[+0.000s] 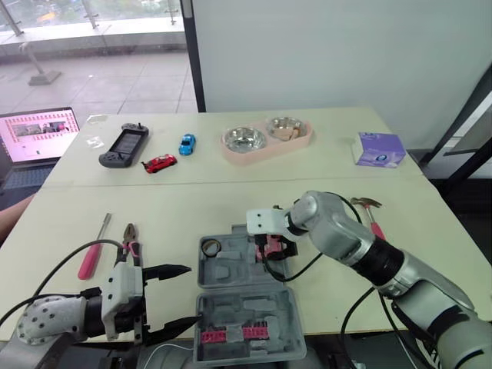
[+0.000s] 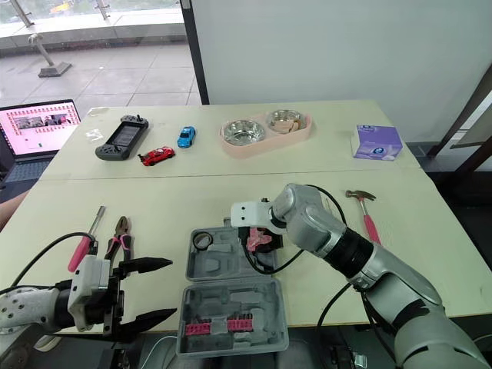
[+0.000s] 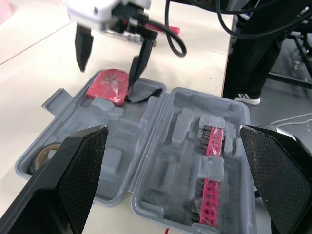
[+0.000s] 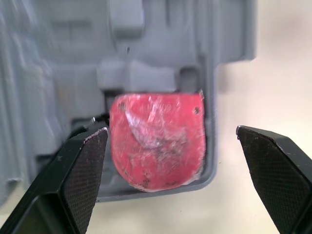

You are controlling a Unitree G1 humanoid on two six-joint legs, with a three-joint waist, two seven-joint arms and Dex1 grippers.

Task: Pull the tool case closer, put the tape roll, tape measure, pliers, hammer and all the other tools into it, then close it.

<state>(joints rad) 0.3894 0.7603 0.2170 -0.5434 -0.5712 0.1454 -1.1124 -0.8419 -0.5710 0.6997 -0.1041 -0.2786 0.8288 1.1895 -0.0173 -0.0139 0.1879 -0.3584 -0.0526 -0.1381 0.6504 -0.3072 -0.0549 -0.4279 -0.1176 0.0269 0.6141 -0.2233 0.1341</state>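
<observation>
The grey plastic tool case (image 1: 231, 307) lies open at the desk's (image 1: 192, 207) near edge, with a red tape measure (image 4: 156, 141) in its far half. The right end effector (image 3: 106, 78) hangs open just above the tape measure; the left end effector (image 1: 188, 296), also open, sits beside the case.

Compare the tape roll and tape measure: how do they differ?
The tape roll is a dark ring, the tape measure a red block. In the tool case, the tape roll lies at the left end, the tape measure at the right, below the open right claw. Both share its far half.
</observation>
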